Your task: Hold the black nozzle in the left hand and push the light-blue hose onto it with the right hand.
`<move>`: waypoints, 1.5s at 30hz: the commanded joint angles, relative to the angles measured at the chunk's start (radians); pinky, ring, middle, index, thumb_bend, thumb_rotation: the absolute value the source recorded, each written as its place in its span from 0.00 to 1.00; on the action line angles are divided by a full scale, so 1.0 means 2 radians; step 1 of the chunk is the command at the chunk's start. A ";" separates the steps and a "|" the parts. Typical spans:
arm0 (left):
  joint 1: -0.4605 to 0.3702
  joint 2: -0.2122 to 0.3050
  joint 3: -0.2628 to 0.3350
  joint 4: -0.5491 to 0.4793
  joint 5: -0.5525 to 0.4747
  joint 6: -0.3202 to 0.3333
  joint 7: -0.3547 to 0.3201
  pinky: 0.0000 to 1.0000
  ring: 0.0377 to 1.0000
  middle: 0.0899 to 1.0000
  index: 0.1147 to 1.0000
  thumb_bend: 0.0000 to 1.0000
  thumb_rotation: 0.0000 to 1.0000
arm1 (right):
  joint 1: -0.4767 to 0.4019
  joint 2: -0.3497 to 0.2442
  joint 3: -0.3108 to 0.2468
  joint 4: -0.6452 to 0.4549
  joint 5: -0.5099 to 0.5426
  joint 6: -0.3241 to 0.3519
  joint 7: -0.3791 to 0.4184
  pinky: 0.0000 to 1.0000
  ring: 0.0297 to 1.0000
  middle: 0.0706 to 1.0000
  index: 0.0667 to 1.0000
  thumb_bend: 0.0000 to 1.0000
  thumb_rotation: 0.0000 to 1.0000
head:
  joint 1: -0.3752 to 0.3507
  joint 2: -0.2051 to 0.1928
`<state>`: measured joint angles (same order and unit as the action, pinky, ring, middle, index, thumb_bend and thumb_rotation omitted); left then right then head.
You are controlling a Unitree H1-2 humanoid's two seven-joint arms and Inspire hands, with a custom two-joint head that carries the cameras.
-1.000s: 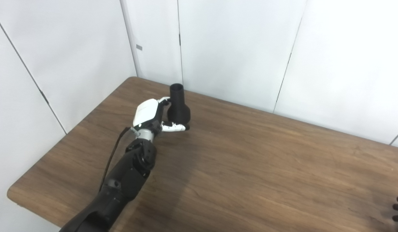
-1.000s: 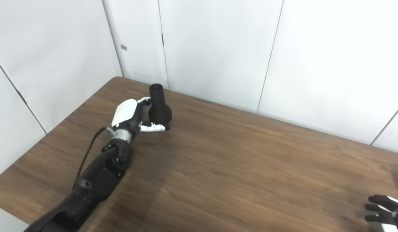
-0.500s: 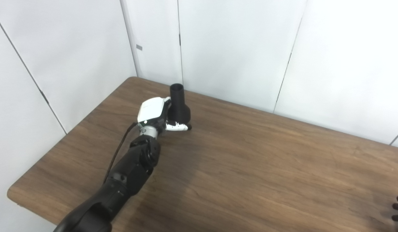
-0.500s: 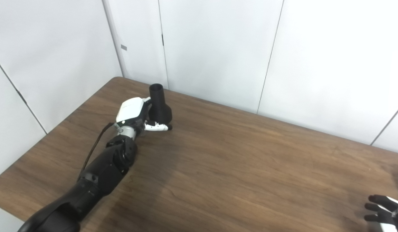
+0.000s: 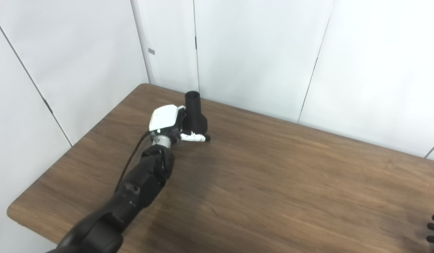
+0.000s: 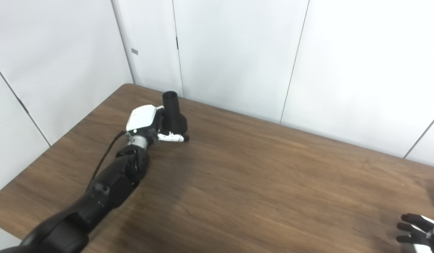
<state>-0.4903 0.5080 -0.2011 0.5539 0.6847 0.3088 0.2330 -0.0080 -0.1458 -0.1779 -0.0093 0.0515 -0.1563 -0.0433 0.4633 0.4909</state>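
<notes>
Fingers of the left hand curl around the flared base of the matte black nozzle, upright at the far left of the wood-grain table; grasp unconfirmed. Right hand waits near right, fingers apart, empty. Only a bit of the hose visible, at the right edge; joining remains undone.

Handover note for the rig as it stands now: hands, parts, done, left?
Left hand: at the black nozzle, fingers around its wide base; whether the grip is closed is hard to tell.
Nozzle: upright on the table, far left corner, narrow end up.
Right hand: at the near right edge, fingers spread, holding nothing.
Light-blue hose: just a sliver in view at the right edge, by the right hand.
Done: left hand has reached the nozzle.
Left: secure and lift the nozzle, fetch the hose, push it on.
</notes>
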 commanded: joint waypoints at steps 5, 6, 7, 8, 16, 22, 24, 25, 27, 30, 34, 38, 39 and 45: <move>0.021 -0.002 -0.004 0.033 -0.006 -0.022 0.016 0.94 0.63 0.50 0.44 0.69 0.01 | 0.002 0.000 -0.002 -0.013 0.002 -0.005 -0.001 0.45 0.58 0.60 0.55 0.82 0.69 | -0.001 0.002; 0.022 -0.003 -0.003 0.036 -0.007 -0.028 0.024 0.94 0.61 0.48 0.42 0.61 0.01 | 0.002 0.000 -0.002 -0.014 0.001 -0.006 -0.001 0.45 0.58 0.60 0.55 0.82 0.69 | -0.001 0.002; 0.023 -0.003 -0.002 0.042 -0.008 -0.034 0.031 0.94 0.61 0.47 0.40 0.57 0.00 | 0.002 -0.001 -0.002 -0.013 0.000 -0.006 -0.001 0.45 0.58 0.60 0.55 0.82 0.70 | -0.001 0.002; 0.023 -0.004 -0.002 0.045 -0.008 -0.038 0.036 0.95 0.60 0.47 0.39 0.54 0.00 | 0.002 0.000 -0.002 -0.013 0.001 -0.007 -0.001 0.45 0.58 0.60 0.55 0.82 0.69 | -0.001 0.002; 0.033 -0.002 -0.005 0.040 -0.007 -0.046 0.047 0.97 0.56 0.42 0.43 0.52 0.00 | 0.003 -0.002 -0.001 -0.016 0.002 -0.005 0.001 0.45 0.59 0.60 0.56 0.81 0.69 | -0.002 0.005; 0.035 -0.003 -0.007 0.047 -0.005 -0.059 0.061 0.97 0.54 0.39 0.45 0.52 0.00 | 0.003 -0.001 -0.002 -0.015 0.008 -0.007 0.003 0.46 0.59 0.61 0.56 0.80 0.68 | -0.002 0.005; 0.035 -0.003 -0.009 0.048 -0.004 -0.060 0.061 0.97 0.53 0.39 0.45 0.52 0.00 | 0.003 -0.001 -0.002 -0.016 0.007 -0.007 0.002 0.46 0.59 0.60 0.56 0.80 0.68 | -0.003 0.005; 0.035 -0.003 -0.009 0.050 -0.004 -0.061 0.061 0.97 0.53 0.40 0.45 0.52 0.00 | 0.003 0.000 -0.002 -0.018 0.006 -0.005 0.001 0.46 0.59 0.60 0.56 0.80 0.68 | -0.003 0.005; 0.035 -0.002 -0.014 0.054 0.000 -0.066 0.064 0.97 0.53 0.40 0.45 0.52 0.00 | 0.003 0.001 -0.002 -0.018 0.005 -0.007 0.000 0.45 0.58 0.60 0.55 0.80 0.68 | -0.006 0.006; 0.037 -0.001 -0.020 0.057 0.005 -0.076 0.073 0.96 0.53 0.38 0.46 0.52 0.00 | 0.004 0.001 -0.001 -0.018 0.003 -0.008 0.000 0.45 0.58 0.60 0.55 0.81 0.69 | -0.007 0.006; 0.046 -0.001 -0.024 0.053 0.007 -0.082 0.081 0.95 0.53 0.38 0.46 0.52 0.00 | 0.005 0.002 -0.001 -0.025 0.000 -0.005 -0.002 0.44 0.57 0.59 0.55 0.81 0.68 | -0.012 0.008; 0.058 -0.004 -0.020 0.037 0.001 -0.093 0.090 0.95 0.56 0.38 0.47 0.52 0.00 | 0.006 0.003 -0.003 -0.029 -0.003 -0.006 -0.005 0.43 0.56 0.58 0.54 0.83 0.70 | -0.020 0.011; 0.060 -0.004 -0.020 0.034 0.000 -0.094 0.091 0.95 0.56 0.38 0.46 0.52 0.00 | 0.006 0.004 -0.003 -0.030 -0.004 -0.006 -0.006 0.43 0.56 0.58 0.54 0.83 0.70 | -0.020 0.011; 0.078 -0.012 -0.022 -0.001 0.007 -0.106 0.110 0.93 0.54 0.40 0.45 0.52 0.00 | 0.006 0.005 -0.007 -0.049 0.002 0.021 -0.008 0.42 0.54 0.57 0.53 0.88 0.68 | -0.029 0.012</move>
<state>-0.3873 0.5157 -0.2169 0.5554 0.6932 0.1138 0.4763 0.0191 -0.1268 -0.1840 -0.0592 0.0530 -0.1182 -0.0539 0.4065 0.5139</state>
